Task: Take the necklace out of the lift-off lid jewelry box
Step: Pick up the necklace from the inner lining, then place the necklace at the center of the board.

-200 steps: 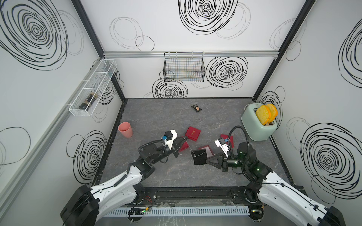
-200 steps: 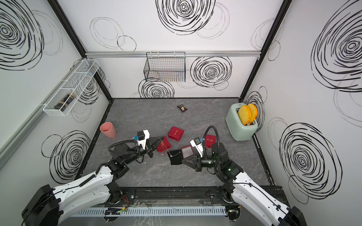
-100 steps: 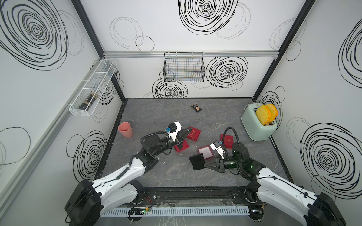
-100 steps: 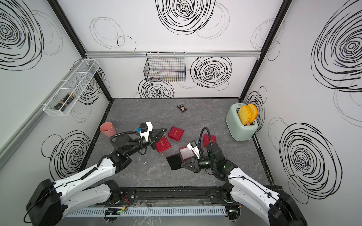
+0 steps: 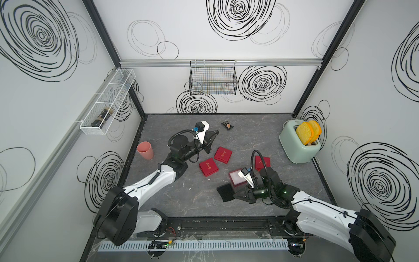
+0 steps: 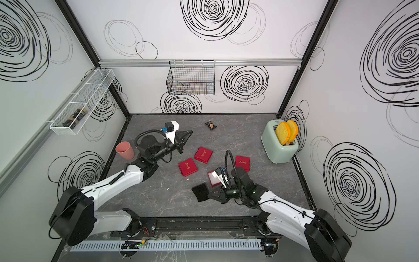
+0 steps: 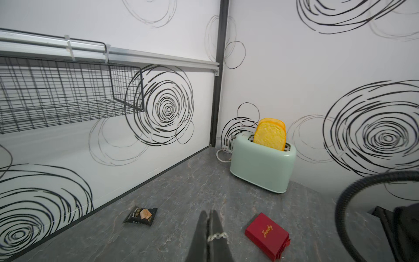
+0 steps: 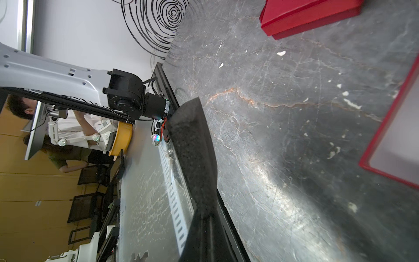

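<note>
Gold script reading "Jewelry" runs across the lid of the red jewelry box (image 7: 267,234) lying nearest the toaster (image 7: 263,163) on the surface, clear in my left wrist view. In both top views, two more closed red boxes, the middle box (image 6: 203,155) and the left box (image 6: 187,167), bear gold script too small to spell out. The print on the snack packet (image 7: 140,215) is illegible.

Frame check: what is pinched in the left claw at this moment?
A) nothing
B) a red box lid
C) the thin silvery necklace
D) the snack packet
C: the left wrist view shows the left claw shut with the necklace caught between its fingers. The right claw is the one gripping the black pad.
</note>
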You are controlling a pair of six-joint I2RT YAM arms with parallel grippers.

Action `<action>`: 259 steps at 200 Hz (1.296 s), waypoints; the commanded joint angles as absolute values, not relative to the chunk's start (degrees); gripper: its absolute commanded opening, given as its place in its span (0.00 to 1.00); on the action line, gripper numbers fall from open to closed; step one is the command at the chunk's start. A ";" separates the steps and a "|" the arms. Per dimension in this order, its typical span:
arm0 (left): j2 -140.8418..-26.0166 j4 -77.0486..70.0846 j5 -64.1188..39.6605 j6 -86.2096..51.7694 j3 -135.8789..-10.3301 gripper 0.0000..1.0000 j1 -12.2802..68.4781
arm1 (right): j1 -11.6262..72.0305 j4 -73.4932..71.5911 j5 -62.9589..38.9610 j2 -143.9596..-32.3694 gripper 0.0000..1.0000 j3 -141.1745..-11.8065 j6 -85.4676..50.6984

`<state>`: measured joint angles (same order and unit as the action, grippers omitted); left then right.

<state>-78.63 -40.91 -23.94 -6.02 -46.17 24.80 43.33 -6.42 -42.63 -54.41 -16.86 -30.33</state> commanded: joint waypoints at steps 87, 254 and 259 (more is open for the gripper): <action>-119.14 11.31 0.30 0.28 -98.04 0.00 20.53 | 43.09 -2.72 -36.47 -46.71 0.00 -17.76 -28.73; -118.50 13.09 -6.22 -13.43 -83.16 0.00 -0.40 | 40.07 1.91 -17.25 -45.66 0.00 -18.63 -30.10; -118.24 13.02 -6.23 -13.86 -82.56 0.00 -0.95 | 39.99 2.14 -16.45 -45.85 0.00 -18.83 -29.98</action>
<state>-122.19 17.78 -4.93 -9.61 -84.88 -0.21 40.56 -0.05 -22.55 -45.91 -17.56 -29.78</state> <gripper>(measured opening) 0.048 0.057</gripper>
